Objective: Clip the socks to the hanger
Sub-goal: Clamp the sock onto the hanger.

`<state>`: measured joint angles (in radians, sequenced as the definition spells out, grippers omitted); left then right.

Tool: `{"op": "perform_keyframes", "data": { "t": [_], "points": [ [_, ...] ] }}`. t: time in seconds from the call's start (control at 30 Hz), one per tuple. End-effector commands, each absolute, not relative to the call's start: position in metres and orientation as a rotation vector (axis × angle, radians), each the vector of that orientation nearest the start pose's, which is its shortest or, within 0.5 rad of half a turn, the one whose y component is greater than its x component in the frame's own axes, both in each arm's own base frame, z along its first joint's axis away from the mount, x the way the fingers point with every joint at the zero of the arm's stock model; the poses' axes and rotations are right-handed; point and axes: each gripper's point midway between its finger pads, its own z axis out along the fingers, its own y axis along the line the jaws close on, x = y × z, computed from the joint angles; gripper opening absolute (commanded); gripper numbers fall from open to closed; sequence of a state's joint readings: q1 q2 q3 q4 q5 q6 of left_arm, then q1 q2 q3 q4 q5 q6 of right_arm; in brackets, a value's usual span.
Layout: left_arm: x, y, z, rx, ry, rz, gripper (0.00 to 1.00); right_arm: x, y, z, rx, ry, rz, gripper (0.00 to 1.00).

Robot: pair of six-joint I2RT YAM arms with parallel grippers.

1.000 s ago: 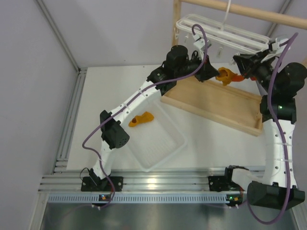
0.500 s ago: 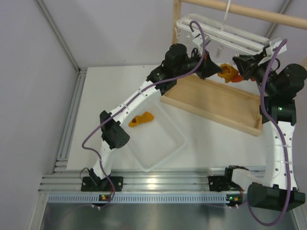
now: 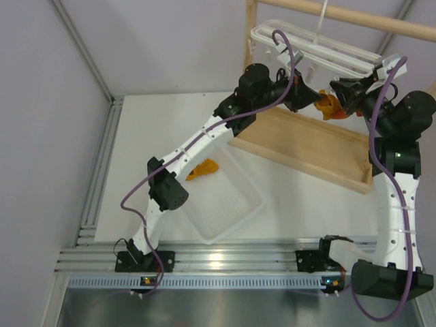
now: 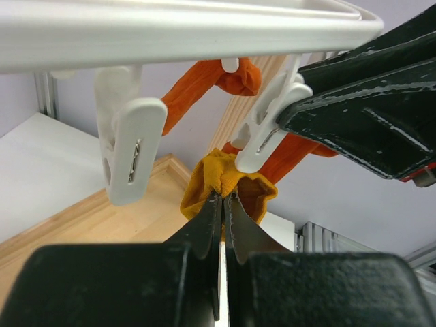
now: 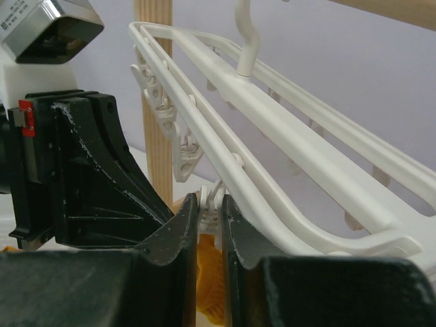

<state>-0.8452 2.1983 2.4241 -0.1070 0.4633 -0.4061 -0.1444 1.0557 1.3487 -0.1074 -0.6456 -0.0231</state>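
The white hanger hangs from the wooden rack at the back right. My left gripper is shut on a yellow-orange sock and holds its top edge up against a white clip. My right gripper is shut on that clip, squeezing it, with the sock just below. Two red-orange socks hang from the hanger behind it. A second yellow-orange sock lies in the white tray.
The white tray sits mid-table, partly under my left arm. A shallow wooden tray lies under the hanger. The rack's wooden post stands just left of the hanger. A free clip dangles to the left of the sock.
My left gripper has carried the yellow-orange sock right and slightly up, close against my right gripper at the clip. My right gripper has barely moved.
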Motion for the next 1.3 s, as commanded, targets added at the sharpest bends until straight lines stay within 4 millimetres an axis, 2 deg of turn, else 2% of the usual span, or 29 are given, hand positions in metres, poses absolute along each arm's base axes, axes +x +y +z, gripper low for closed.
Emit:
{"op": "perform_keyframes", "data": {
  "t": [0.0,0.13,0.5,0.53,0.8,1.0,1.03,1.27],
  "points": [
    [0.345,-0.532,0.452,0.714,1.356,-1.354,0.00,0.318,0.093,0.460,-0.586,1.365,0.477,0.00],
    [0.349,-0.531,0.450,0.702,1.366,-1.351,0.00,0.314,0.096,0.459,-0.613,1.363,0.486,0.00],
    [0.337,-0.528,0.469,0.696,1.328,-1.418,0.00,0.311,0.094,0.440,-0.739,1.361,0.380,0.00],
    [0.336,-0.528,0.475,0.694,1.296,-1.426,0.00,0.311,0.095,0.441,-0.743,1.358,0.378,0.00],
    [0.326,-0.525,0.486,0.705,1.267,-1.468,0.00,0.312,0.093,0.437,-0.747,1.368,0.369,0.00],
    [0.317,-0.520,0.488,0.726,1.267,-1.531,0.00,0.315,0.087,0.438,-0.732,1.358,0.312,0.00],
    [0.319,-0.519,0.484,0.715,1.287,-1.549,0.00,0.316,0.086,0.436,-0.728,1.365,0.307,0.00],
    [0.312,-0.510,0.493,0.732,1.258,-1.622,0.00,0.316,0.084,0.432,-0.739,1.371,0.283,0.00]
  ]
}}
